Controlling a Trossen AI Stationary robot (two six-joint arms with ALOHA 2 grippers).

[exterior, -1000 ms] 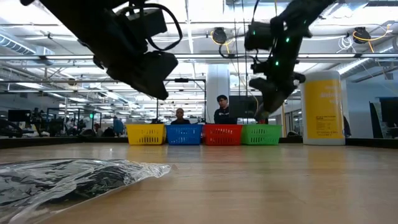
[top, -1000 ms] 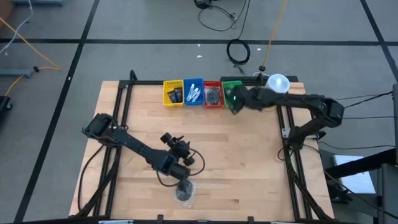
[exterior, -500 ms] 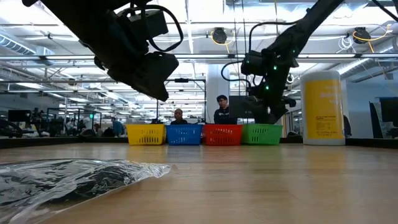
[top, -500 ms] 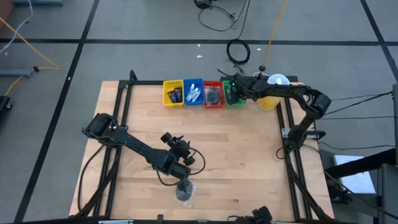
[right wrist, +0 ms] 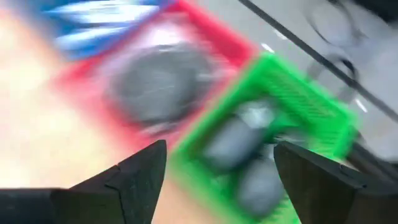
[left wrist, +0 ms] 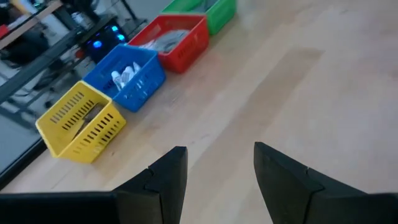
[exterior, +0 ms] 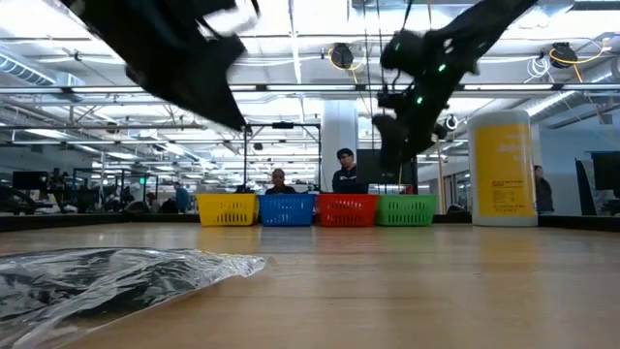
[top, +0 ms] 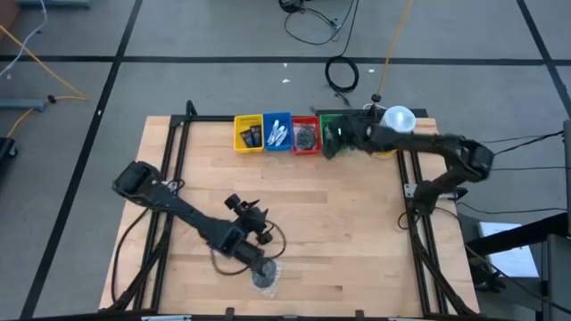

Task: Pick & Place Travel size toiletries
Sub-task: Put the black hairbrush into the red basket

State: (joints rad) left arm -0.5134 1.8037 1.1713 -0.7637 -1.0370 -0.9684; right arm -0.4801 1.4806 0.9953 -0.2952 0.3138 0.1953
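1. On the left side, the left end effector hangs over the middle of the table. Its two fingers are part open with nothing between them.
2. Just beside it lies a clear-wrapped packet, one of the toiletries left to move. It looks soft and crinkly, so I think it could slip. The fingers should come down on either side of its middle, close slowly, then lift gently.
3. At the back of the table sits a row of little baskets: yellow basket, blue basket, red basket, green basket. Each already has small things inside.
4. The packet should go up high enough to pass over a basket wall before it is let go.
5. On the right, the right end effector hovers over the green basket. Its fingers are wide apart and hold nothing. A few grey things lie in the basket under it.
6. A big yellow bottle stands to the right of the green basket. It is best to keep clear of it.
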